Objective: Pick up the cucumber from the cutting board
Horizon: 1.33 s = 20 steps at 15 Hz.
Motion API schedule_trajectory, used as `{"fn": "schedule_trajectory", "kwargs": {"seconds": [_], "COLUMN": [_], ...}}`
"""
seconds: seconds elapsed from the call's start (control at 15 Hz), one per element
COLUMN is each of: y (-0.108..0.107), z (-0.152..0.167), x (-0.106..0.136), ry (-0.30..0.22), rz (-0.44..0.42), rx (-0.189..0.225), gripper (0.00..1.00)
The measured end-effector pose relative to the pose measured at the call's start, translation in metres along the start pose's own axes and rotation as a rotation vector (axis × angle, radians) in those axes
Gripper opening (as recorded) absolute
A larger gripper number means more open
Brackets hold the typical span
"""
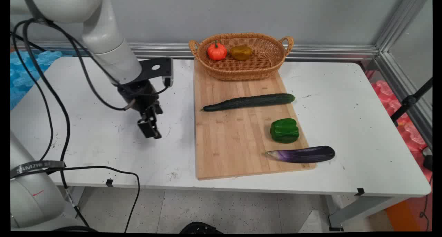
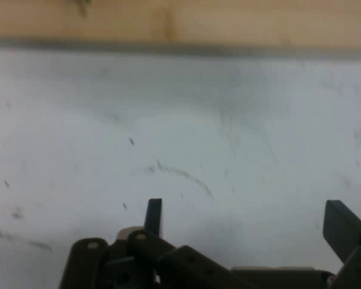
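The gripper (image 1: 150, 128) is held low over bare desk (image 1: 103, 140), jaws apart, nothing between them. The cutting board (image 1: 234, 140) with cucumber (image 1: 248, 101) lies just beside; its raised edge would be cleared if the hand is moved sideways. A grey wall is seen behind.

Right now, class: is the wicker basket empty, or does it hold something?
It holds something. The wicker basket at the far end of the cutting board contains a small orange pumpkin and a brownish-yellow vegetable, side by side.
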Motion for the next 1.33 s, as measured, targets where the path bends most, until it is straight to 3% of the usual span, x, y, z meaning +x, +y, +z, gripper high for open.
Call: {"fn": "schedule_trajectory", "kwargs": {"seconds": [0.6,1.33], "y": [-0.041,-0.085], "z": [0.001,0.041], "x": [0.073,0.127], "ry": [0.18,0.343], "rz": [-0.021,0.016], "rx": [0.06,0.068], "gripper": [1.0,1.0]}}
